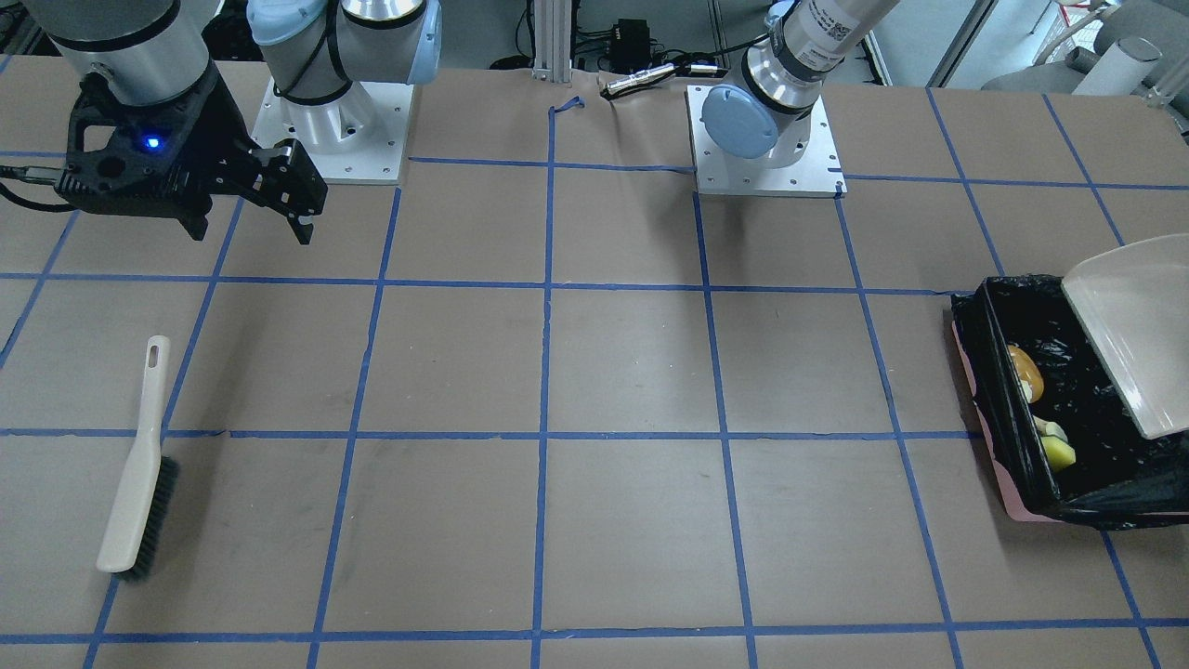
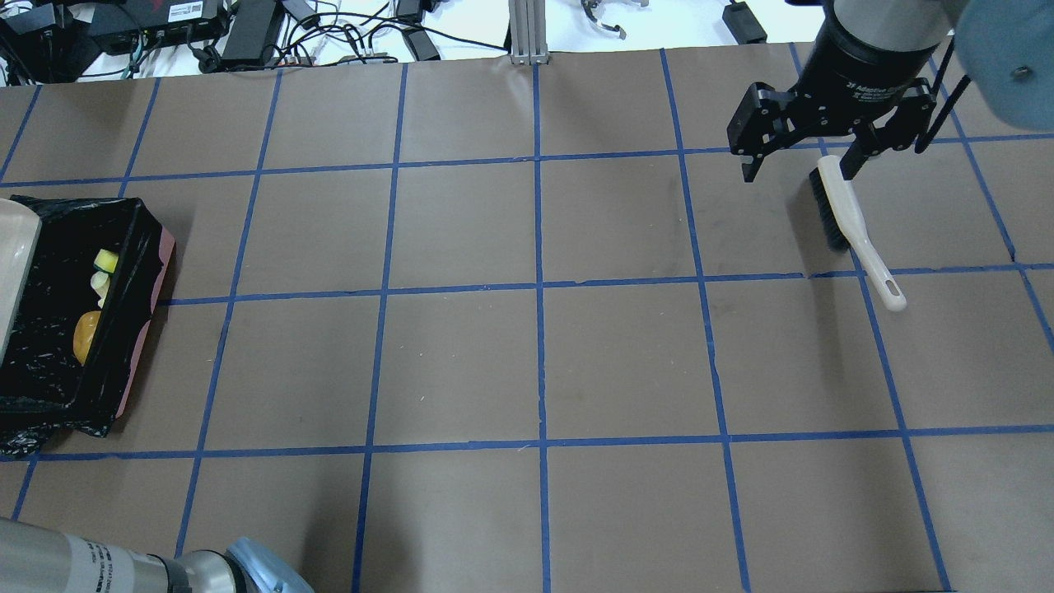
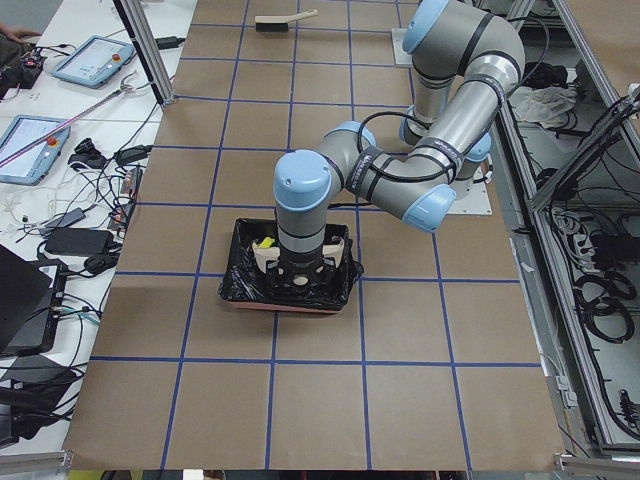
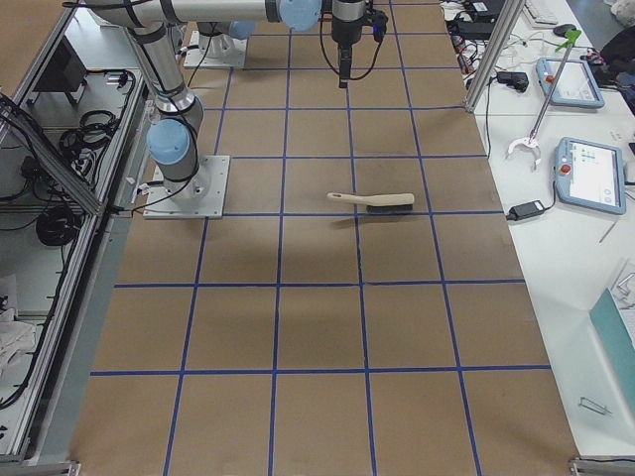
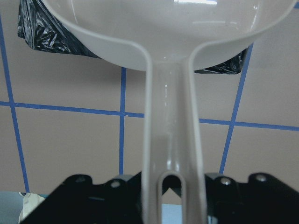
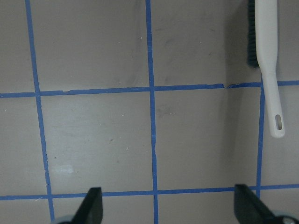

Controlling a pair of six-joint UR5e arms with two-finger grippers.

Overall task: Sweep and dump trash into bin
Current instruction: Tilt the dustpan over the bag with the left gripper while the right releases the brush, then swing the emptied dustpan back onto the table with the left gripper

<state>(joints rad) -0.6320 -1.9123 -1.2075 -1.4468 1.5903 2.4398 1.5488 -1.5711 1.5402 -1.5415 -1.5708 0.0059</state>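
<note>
The bin [image 1: 986, 372], a box lined with a shiny black bag, stands at the table's end on my left arm's side [image 2: 123, 329]. The trash lies inside it: an orange-beige piece [image 1: 1025, 372], a yellow sponge block [image 1: 1057, 452] and a small pale piece between them. My left gripper [image 5: 170, 196] is shut on the handle of the beige dustpan [image 1: 1138, 325], which hangs tilted over the bin with its scoop empty. My right gripper [image 2: 799, 175] hovers open and empty above the far end of the table, off to the side of the brush [image 2: 848, 210], nearer its handle end.
The white-handled brush [image 1: 139, 474] lies flat on the brown paper, apart from both grippers. Blue tape lines grid the table. My left arm [image 3: 400, 180] bends over the bin. Cables and devices lie beyond the table's far edge.
</note>
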